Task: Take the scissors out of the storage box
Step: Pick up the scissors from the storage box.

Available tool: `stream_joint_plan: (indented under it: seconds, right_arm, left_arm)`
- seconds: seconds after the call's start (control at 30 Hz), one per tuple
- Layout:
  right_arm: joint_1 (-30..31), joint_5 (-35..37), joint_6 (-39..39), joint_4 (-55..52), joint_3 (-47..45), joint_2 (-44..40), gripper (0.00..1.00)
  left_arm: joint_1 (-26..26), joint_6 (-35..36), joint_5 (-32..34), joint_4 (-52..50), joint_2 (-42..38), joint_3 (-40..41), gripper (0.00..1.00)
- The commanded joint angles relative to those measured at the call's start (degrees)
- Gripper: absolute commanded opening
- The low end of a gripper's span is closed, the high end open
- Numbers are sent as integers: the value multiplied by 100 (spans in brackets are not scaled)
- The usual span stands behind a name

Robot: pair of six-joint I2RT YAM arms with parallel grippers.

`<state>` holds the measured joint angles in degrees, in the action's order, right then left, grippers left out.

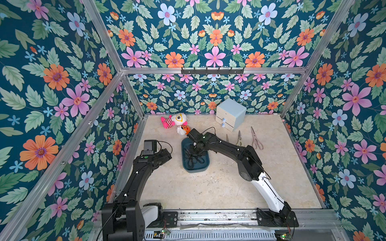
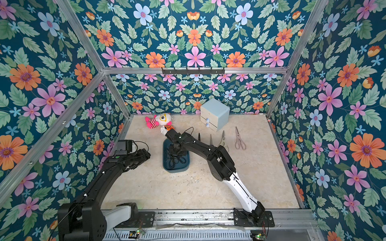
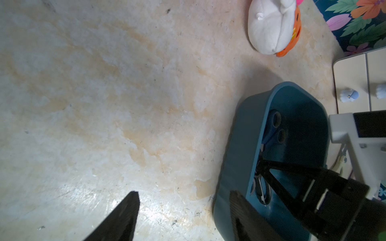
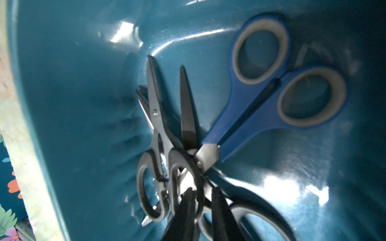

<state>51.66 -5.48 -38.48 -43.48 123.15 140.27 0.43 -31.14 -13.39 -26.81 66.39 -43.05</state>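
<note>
The dark teal storage box [image 1: 205,167] [image 2: 186,164] lies mid-table. Several scissors [image 1: 194,159] are heaped inside it: a blue-handled pair [image 4: 261,104], a small black pair [image 4: 158,146] and a larger grey-and-black pair [image 4: 250,208]. My right gripper [image 4: 203,191] [image 1: 193,151] reaches down into the box, its jaws closing on a handle ring of the small black pair. My left gripper [image 3: 183,193] [image 1: 165,155] hangs open and empty just left of the box wall [image 3: 236,146]. More scissors lie on the table to the right: a pale pink pair [image 1: 255,138], a cream pair [image 1: 239,138] and smaller ones [image 2: 211,139].
A plush toy [image 1: 177,121] lies behind the box, close to my right wrist. A pale blue drawer cube [image 1: 230,113] stands at the back. Floral walls close in the table on three sides.
</note>
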Motion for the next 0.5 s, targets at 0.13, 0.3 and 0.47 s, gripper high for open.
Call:
stream_joint_plan:
  seconds: [0.13, 0.3, 0.47]
  right_arm:
    - [10, -8, 11, 111, -19, 20, 15]
    - [2, 112, 82, 45, -59, -139, 6]
    - [-24, 269, 223, -10, -107, -459, 0]
  left_arm:
    - [19, 54, 34, -61, -30, -48, 73]
    - [19, 47, 55, -80, -52, -30, 73]
    - [19, 15, 49, -31, -43, -37, 73]
